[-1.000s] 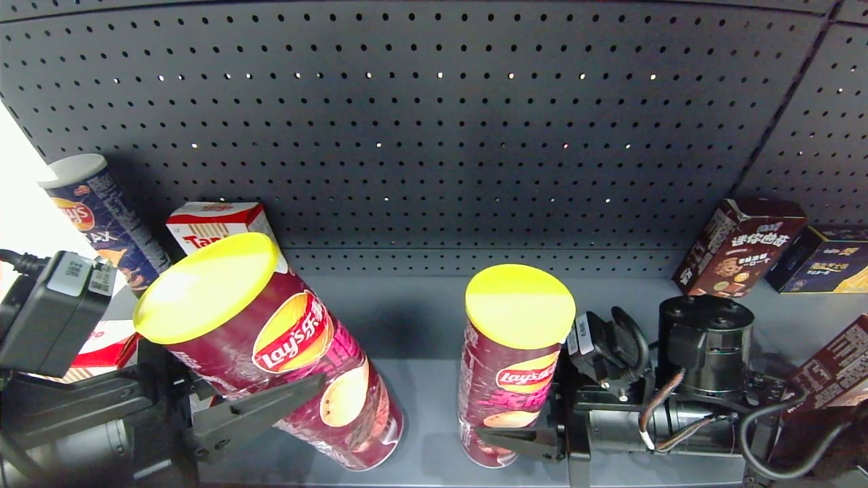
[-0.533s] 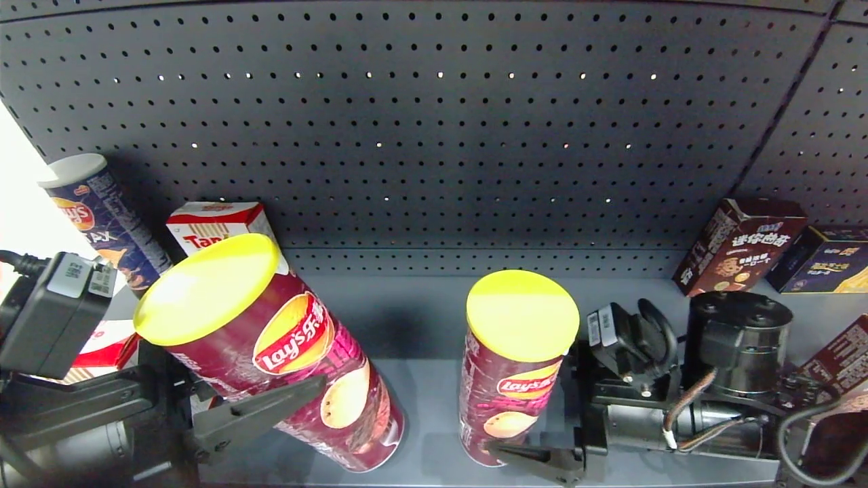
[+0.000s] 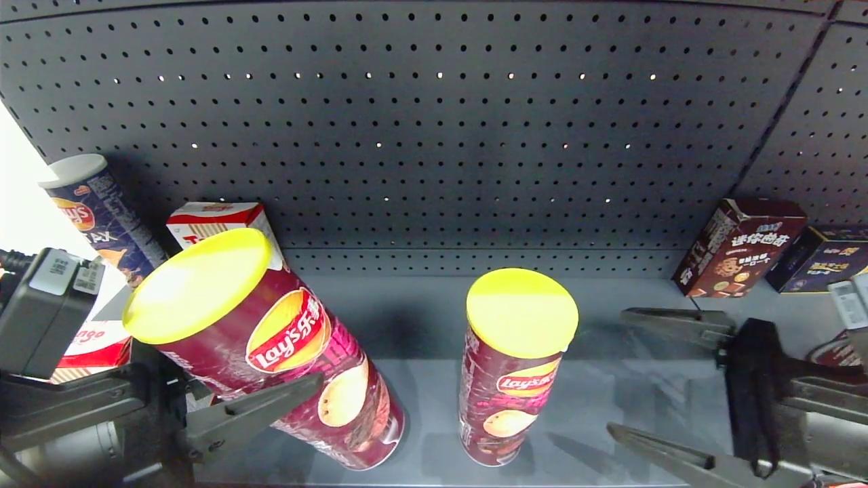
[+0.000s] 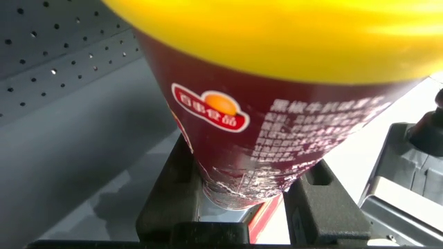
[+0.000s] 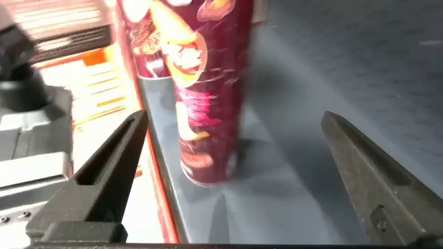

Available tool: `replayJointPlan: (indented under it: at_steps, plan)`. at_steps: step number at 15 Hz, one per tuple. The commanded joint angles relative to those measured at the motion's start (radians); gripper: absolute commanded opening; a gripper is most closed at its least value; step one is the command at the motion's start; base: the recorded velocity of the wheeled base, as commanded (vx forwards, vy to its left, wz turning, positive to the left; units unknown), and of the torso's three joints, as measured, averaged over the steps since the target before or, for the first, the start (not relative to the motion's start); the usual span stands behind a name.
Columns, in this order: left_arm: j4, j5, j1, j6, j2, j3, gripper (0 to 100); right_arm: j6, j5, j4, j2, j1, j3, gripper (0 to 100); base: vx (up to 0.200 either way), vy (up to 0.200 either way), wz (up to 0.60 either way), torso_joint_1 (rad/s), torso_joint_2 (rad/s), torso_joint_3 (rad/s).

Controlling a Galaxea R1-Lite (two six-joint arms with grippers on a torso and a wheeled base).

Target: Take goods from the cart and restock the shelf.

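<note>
Two maroon chips cans with yellow lids are on the grey shelf point(image 3: 420, 318). The left can point(image 3: 271, 346) leans toward the left, its base on the shelf, with my left gripper point(image 3: 230, 407) shut on its lower body. In the left wrist view that can point(image 4: 277, 124) sits between the fingers of the left gripper point(image 4: 242, 207). The middle can point(image 3: 515, 366) stands upright and free. My right gripper point(image 3: 620, 373) is open to the right of it, apart from it. From the right wrist, the upright can point(image 5: 208, 90) stands beyond the spread right gripper point(image 5: 234, 121).
A blue chips can point(image 3: 102, 210) and a red-and-white box point(image 3: 217, 220) stand at the back left, with another red-and-white box point(image 3: 95, 342) in front. A brown box point(image 3: 739, 247) and a dark blue box point(image 3: 824, 268) stand back right. The pegboard wall point(image 3: 434, 135) closes the back.
My right gripper has let go of the middle can, opened wide and drawn back to the right. The held left can has shifted slightly to the left.
</note>
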Motion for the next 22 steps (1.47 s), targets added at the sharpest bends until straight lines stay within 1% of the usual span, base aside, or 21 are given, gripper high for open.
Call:
replayJointPlan:
  at_steps: [1, 2, 3, 4, 5, 6, 7, 8, 9, 10, 12, 13, 16, 18, 20, 21, 22]
  plan:
    - [0.0, 0.0, -0.001, 0.0, -0.009, 0.007, 0, 0.024, -0.206, 0.163, -0.351, -0.014, 0.03, 100, 0.0, 0.0, 0.0, 0.0, 0.0, 0.0]
    - [0.0, 0.0, -0.001, 0.0, -0.011, 0.007, 0, 0.035, -0.272, 0.198, -0.415, -0.014, 0.047, 100, 0.0, 0.0, 0.0, 0.0, 0.0, 0.0]
    - [0.0, 0.0, -0.001, 0.0, -0.013, 0.004, 0, 0.055, -0.383, 0.264, -0.515, -0.014, 0.068, 100, 0.0, 0.0, 0.0, 0.0, 0.0, 0.0]
    - [0.0, 0.0, -0.001, 0.0, -0.013, 0.003, 0, 0.066, -0.464, 0.351, -0.599, -0.014, 0.084, 100, 0.0, 0.0, 0.0, 0.0, 0.0, 0.0]
    - [0.0, 0.0, -0.003, 0.0, -0.013, 0.007, 0, 0.066, -0.507, 0.44, -0.674, -0.014, 0.091, 100, 0.0, 0.0, 0.0, 0.0, 0.0, 0.0]
    - [0.0, 0.0, -0.003, 0.0, -0.013, 0.009, 0, 0.066, -0.521, 0.52, -0.742, -0.014, 0.094, 100, 0.0, 0.0, 0.0, 0.0, 0.0, 0.0]
    - [0.0, 0.0, -0.003, 0.0, -0.013, 0.016, 0, 0.069, -0.521, 0.647, -0.849, -0.015, 0.101, 100, 0.0, 0.0, 0.0, 0.0, 0.0, 0.0]
    - [0.0, 0.0, -0.003, 0.0, -0.013, 0.02, 0, 0.087, -0.521, 0.724, -0.918, -0.015, 0.119, 100, 0.0, 0.0, 0.0, 0.0, 0.0, 0.0]
    - [0.0, 0.0, -0.004, 0.0, -0.013, 0.021, 0, 0.104, -0.522, 0.756, -0.961, -0.018, 0.136, 100, 0.0, 0.0, 0.0, 0.0, 0.0, 0.0]
    - [0.0, 0.0, -0.004, 0.0, -0.013, 0.023, 0, 0.124, -0.525, 0.793, -1.053, -0.043, 0.194, 100, 0.0, 0.0, 0.0, 0.0, 0.0, 0.0]
    - [0.0, 0.0, -0.004, 0.0, -0.011, 0.013, 0, 0.132, -0.524, 0.838, -1.222, -0.129, 0.312, 100, 0.0, 0.0, 0.0, 0.0, 0.0, 0.0]
    - [0.0, -0.001, -0.004, 0.0, -0.008, 0.009, 0, 0.15, -0.53, 0.842, -1.222, -0.146, 0.34, 100, 0.0, 0.0, 0.0, 0.0, 0.0, 0.0]
    - [0.0, -0.003, -0.006, 0.0, -0.009, 0.012, 0, 0.161, -0.534, 0.842, -1.222, -0.146, 0.338, 100, 0.0, 0.0, 0.0, 0.0, 0.0, 0.0]
    - [-0.002, -0.018, -0.004, 0.0, -0.006, 0.013, 0, 0.153, -0.536, 0.841, -1.222, -0.146, 0.34, 100, 0.0, 0.0, 0.0, 0.0, 0.0, 0.0]
    - [-0.003, -0.02, -0.004, 0.003, -0.008, 0.02, 0, 0.153, -0.545, 0.847, -1.222, -0.147, 0.337, 100, 0.0, 0.0, 0.0, 0.0, 0.0, 0.0]
    - [-0.006, -0.021, -0.004, 0.003, -0.009, 0.02, 0, 0.152, -0.573, 0.851, -1.222, -0.208, 0.335, 100, 0.0, 0.0, 0.0, 0.0, 0.0, 0.0]
    - [-0.008, -0.021, -0.004, 0.003, -0.011, 0.02, 0, 0.153, -0.573, 0.85, -1.194, -0.264, 0.335, 100, 0.0, 0.0, 0.0, 0.0, 0.0, 0.0]
